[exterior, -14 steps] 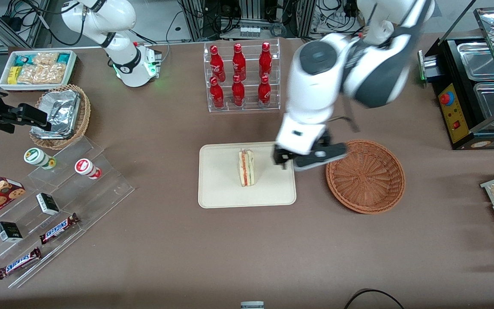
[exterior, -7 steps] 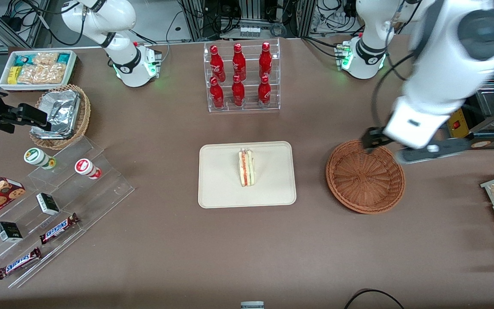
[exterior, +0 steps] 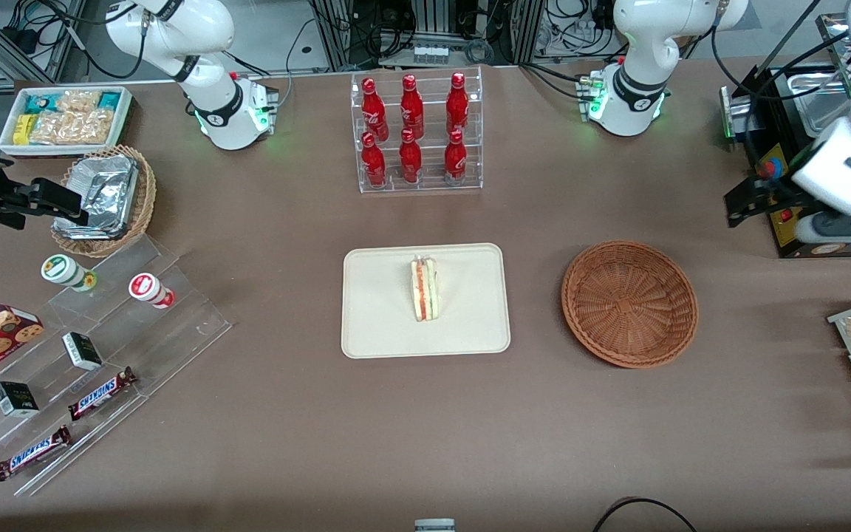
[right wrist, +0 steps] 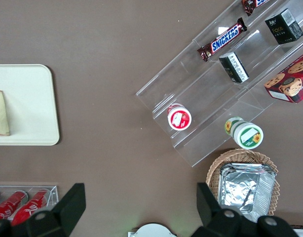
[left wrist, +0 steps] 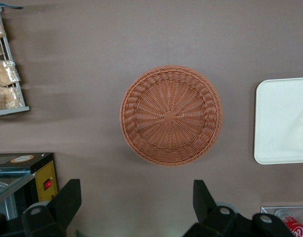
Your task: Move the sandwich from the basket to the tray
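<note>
The tool (left wrist: 136, 205) hangs high above the bench (exterior: 425, 428), fingers spread wide and grasping nothing. The wicker basket (left wrist: 171, 115) lies directly beneath and slightly ahead of the tool, and its woven bowl holds no item. The sandwich (exterior: 425, 288) rests on the cream tray (exterior: 381, 325), well apart from the tool, toward the parked arm's end of the bench. It lies near the tray's middle, clear of the low rim, filling layers facing upward. This placement suits stable support. The transfer reads as complete; the raised, released tool fits a clearance posture away from both containers.
</note>
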You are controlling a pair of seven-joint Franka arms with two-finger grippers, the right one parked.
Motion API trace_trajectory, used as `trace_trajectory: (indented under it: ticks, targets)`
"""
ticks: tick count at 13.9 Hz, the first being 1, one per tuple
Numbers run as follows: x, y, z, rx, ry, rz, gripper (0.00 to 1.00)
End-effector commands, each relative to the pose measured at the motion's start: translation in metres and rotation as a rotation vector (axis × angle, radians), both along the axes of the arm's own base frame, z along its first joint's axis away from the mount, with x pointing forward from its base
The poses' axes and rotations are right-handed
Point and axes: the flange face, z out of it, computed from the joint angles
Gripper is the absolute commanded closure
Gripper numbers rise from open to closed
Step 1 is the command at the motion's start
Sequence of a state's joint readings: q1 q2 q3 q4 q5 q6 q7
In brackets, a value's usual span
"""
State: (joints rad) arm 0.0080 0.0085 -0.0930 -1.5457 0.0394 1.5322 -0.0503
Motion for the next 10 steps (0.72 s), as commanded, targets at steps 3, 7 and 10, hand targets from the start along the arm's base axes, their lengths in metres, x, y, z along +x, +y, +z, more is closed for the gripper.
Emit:
trace_trajectory:
  ticks: [3,7,10]
  targets:
    - [-0.012,0.022,0.006,-0.041,0.012,-0.018,0.0]
    - [-0.001,0.025,0.014,-0.035,-0.011,-0.05,0.0]
    - [0.003,0.026,0.015,-0.03,-0.016,-0.052,0.0]
